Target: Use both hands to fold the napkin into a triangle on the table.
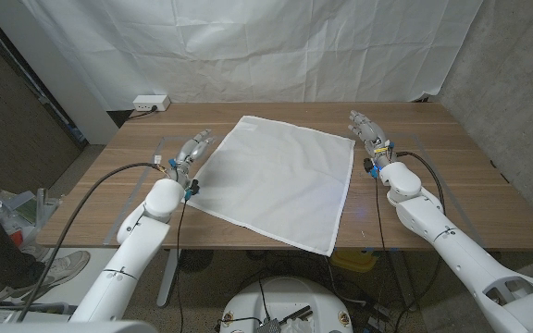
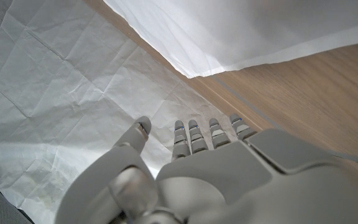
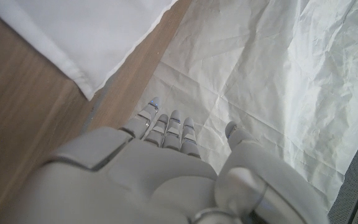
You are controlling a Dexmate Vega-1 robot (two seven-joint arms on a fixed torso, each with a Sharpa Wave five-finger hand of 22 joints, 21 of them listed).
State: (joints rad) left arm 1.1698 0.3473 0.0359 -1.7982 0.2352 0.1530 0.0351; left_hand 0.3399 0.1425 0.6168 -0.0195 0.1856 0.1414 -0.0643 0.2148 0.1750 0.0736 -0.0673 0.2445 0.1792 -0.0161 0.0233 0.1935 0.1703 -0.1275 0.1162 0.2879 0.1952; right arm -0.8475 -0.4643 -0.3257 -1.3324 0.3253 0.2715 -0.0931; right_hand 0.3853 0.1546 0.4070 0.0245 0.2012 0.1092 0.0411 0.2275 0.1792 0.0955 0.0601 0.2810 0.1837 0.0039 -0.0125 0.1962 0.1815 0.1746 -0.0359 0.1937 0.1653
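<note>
Two hands flanking one napkin, nothing held. Left to right in the head view:

Left hand (image 1: 192, 151) at the napkin's left edge, fingers apart and pointing up the table, empty. Just beside that edge, not touching it; cannot tell height above the table from here. In the left wrist view, left hand (image 2: 191, 168) with fingers straight and spread a little, pointing past the table edge toward the white backdrop (image 2: 73, 106); napkin (image 2: 241, 31) off to its inner side, corner close by.

Napkin (image 1: 280, 176) spread flat and unfolded in the middle of the table (image 1: 452, 157), turned slightly so the near right corner hangs at or just over the front edge. Roughly square, no real long axis; fold line for a triangle would run corner to corner. No crease yet, so fold not started, by the look of it.

Right hand (image 1: 366, 129) beside the far right corner, near but apart from the cloth, fingers loosely apart, empty. In the right wrist view, right hand (image 3: 166, 162) reaching forward, napkin (image 3: 86, 37) corner lying just to its inner side.

Key relation: napkin between the hands, each hand next to its own side edge. Right nearer a far corner, left nearer mid-edge. Likely next: inward reach to pinch corners.
</note>
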